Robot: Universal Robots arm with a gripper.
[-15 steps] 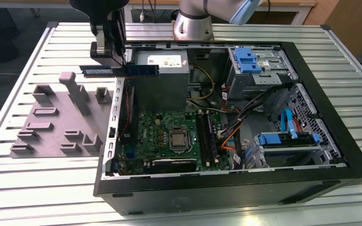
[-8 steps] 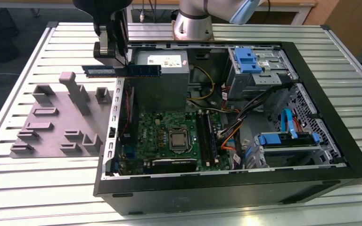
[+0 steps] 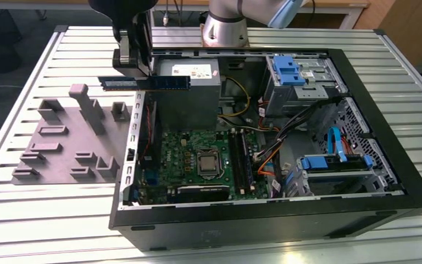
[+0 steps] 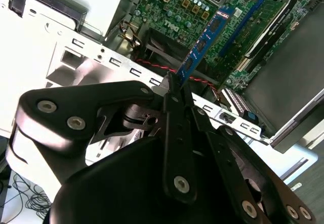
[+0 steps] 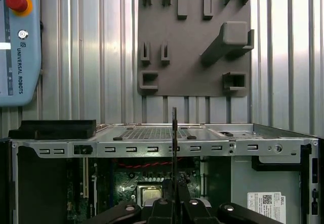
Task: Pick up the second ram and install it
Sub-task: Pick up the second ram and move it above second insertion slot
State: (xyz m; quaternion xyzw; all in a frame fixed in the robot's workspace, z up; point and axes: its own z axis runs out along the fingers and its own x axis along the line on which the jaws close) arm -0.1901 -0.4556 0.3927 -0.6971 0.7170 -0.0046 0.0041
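1. Over the case (image 3: 270, 223) wall, beside the grey fixture (image 3: 57, 137): grips ram (image 3: 146, 82) mid-length between narrow jaws.
2. Holds it level, on edge, well apart from the motherboard slots (image 3: 242, 159).

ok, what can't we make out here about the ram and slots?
- Exterior view: the gripper covers part of the second ram.
- First wrist view: the second ram is edge-on, faces hidden.
- Second wrist view: its held end hides between the fingers.
- Exterior view: motherboard slots too small to tell whether any is filled.
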